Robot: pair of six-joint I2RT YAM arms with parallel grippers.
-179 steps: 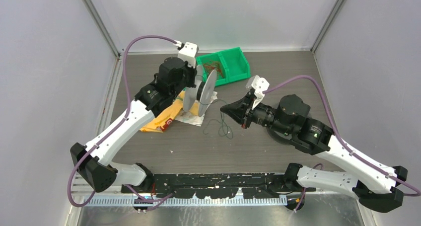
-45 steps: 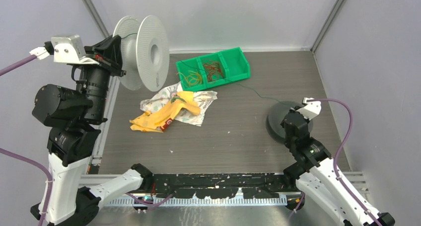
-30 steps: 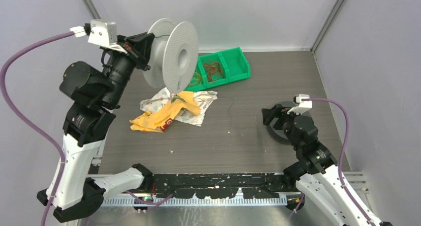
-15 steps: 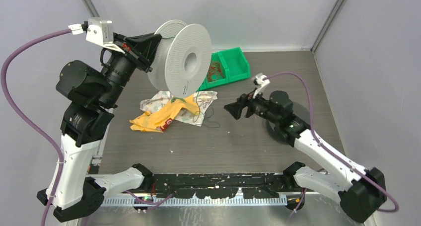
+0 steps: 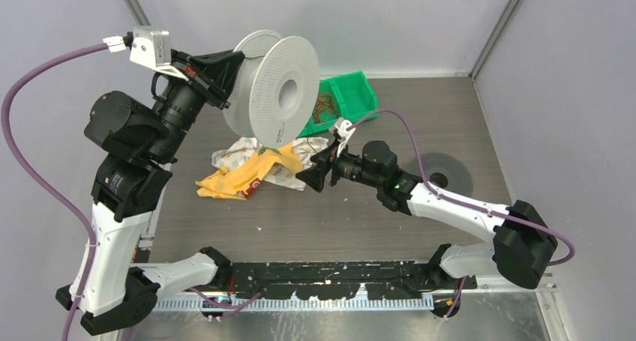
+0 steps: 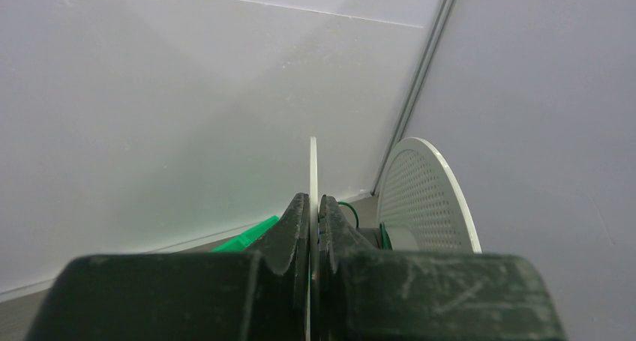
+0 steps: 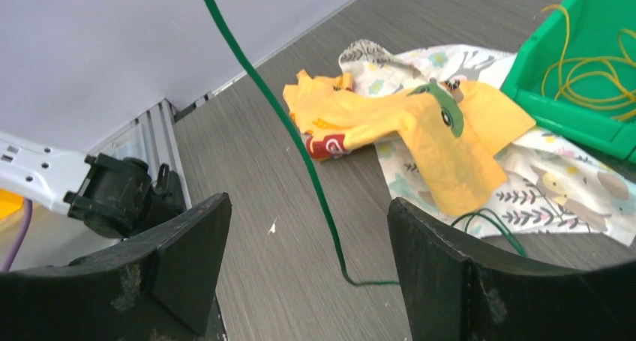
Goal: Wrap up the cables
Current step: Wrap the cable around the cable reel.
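Note:
My left gripper point(image 5: 225, 73) is raised high at the back left and shut on one flange of a white perforated spool point(image 5: 274, 92). In the left wrist view the fingers point(image 6: 298, 219) pinch that thin flange point(image 6: 313, 165), and a dark green cable point(image 6: 385, 234) lies round the hub. That green cable point(image 7: 298, 150) hangs down and runs between the fingers of my right gripper point(image 7: 309, 232), which is open and low over the table by the cloth point(image 5: 306, 177). The cable's end curls on the tabletop. More cables, yellow point(image 7: 592, 79) and reddish-brown point(image 5: 324, 105), lie in the green bin.
A green bin point(image 5: 352, 94) stands at the back centre, partly behind the spool. A patterned cloth with yellow fabric point(image 5: 259, 169) lies left of centre. A flat grey disc point(image 5: 444, 172) rests on the table to the right. Walls enclose three sides.
My right arm has swung left from the grey disc to the cloth, its open fingers now around the hanging green cable. The left arm brought the spool rightward, then held still.

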